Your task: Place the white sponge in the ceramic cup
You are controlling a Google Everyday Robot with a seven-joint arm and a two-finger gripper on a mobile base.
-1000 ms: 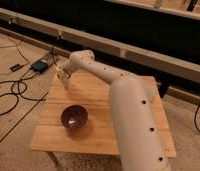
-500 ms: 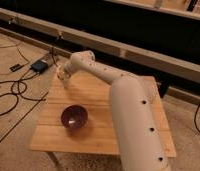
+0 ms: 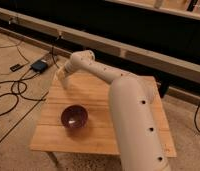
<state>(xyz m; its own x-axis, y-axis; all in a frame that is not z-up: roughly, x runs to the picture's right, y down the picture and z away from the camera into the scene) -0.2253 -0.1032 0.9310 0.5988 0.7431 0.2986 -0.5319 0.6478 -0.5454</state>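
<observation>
My gripper (image 3: 62, 76) is at the far left corner of the wooden table (image 3: 103, 135), low over the tabletop, at the end of my white arm (image 3: 128, 110). The arm reaches across the table from the near right. A small pale shape shows at the gripper's tip, but I cannot tell whether it is the white sponge. The ceramic cup is not in view; the arm and gripper may hide it.
A wide dark maroon bowl (image 3: 74, 117) stands on the near left part of the table. A small dark box (image 3: 39, 65) and black cables (image 3: 13, 92) lie on the floor to the left. A long low ledge (image 3: 158, 56) runs behind the table.
</observation>
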